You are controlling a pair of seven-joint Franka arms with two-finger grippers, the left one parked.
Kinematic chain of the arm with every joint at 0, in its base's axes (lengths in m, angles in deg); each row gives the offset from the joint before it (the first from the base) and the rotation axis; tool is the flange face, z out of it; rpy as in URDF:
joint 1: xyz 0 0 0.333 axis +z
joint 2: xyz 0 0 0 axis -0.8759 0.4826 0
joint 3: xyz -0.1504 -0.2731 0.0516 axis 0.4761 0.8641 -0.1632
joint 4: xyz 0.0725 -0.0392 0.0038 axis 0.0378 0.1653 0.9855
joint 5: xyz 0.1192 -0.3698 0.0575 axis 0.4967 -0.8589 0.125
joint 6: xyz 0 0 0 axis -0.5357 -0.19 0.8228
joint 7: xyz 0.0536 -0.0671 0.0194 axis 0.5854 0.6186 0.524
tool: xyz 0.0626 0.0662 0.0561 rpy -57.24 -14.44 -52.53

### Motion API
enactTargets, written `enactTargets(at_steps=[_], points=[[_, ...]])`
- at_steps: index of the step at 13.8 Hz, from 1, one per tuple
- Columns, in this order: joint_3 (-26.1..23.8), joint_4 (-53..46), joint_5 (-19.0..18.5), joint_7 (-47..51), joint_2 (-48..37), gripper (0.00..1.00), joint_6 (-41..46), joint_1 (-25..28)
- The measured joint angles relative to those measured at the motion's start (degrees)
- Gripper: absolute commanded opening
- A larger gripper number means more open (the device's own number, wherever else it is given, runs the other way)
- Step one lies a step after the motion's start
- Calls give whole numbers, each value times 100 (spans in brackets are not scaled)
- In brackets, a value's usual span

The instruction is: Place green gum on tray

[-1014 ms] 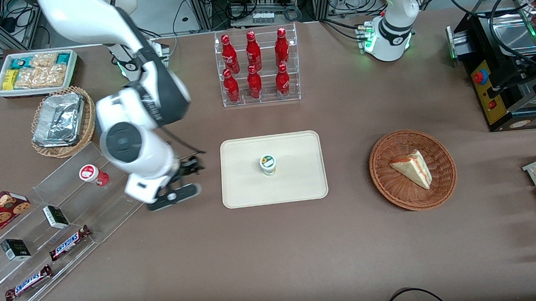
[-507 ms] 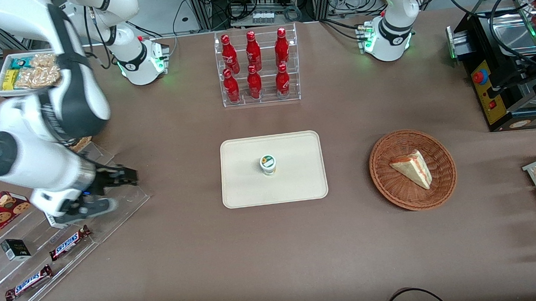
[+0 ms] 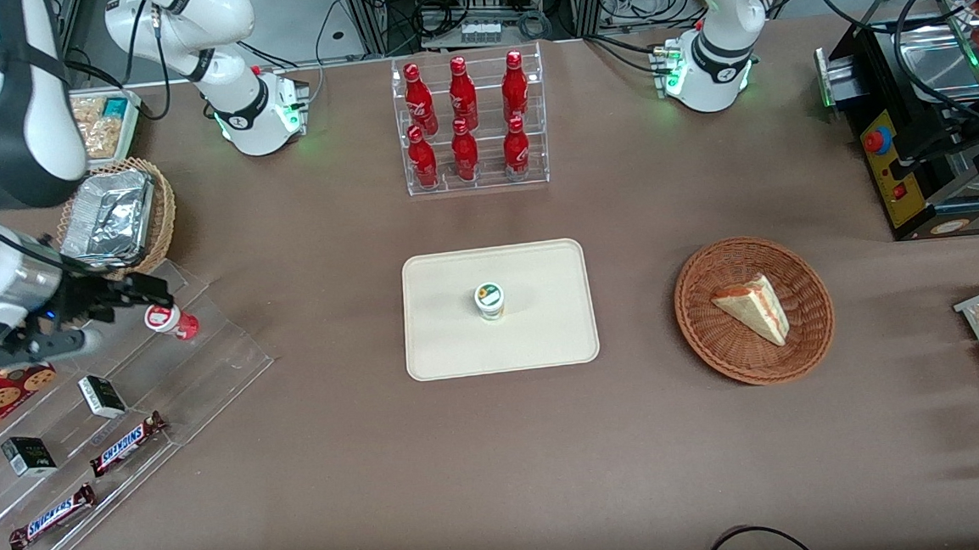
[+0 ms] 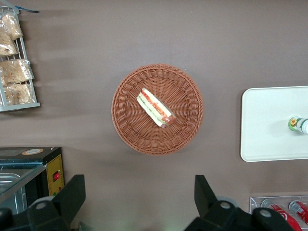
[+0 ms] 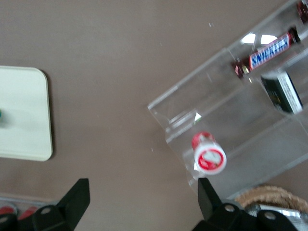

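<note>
Gum on tray, hand clear

The hand (image 3: 121,299) hangs empty, fingers apart, beside the red-lidded bottle (image 3: 162,318); the green gum (image 3: 489,300) stands upright mid-tray (image 3: 544,340), well apart. Best to keep clear of the bench goods.

Readable print: only the Snickers bars

Two brown bars in the clear rack read "SNICKERS" in the front view: one (image 3: 128,443) farther from the camera, one (image 3: 52,517) nearer. The wrist camera shows a similar bar (image 5: 265,53), lettering blurred. The red bottles' (image 3: 462,98) white script is too small to read.
</note>
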Motion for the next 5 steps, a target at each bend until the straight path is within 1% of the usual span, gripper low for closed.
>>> enactTargets(at_steps=[5], points=[[-9,36,-11,31,-511,100,563,-314]])
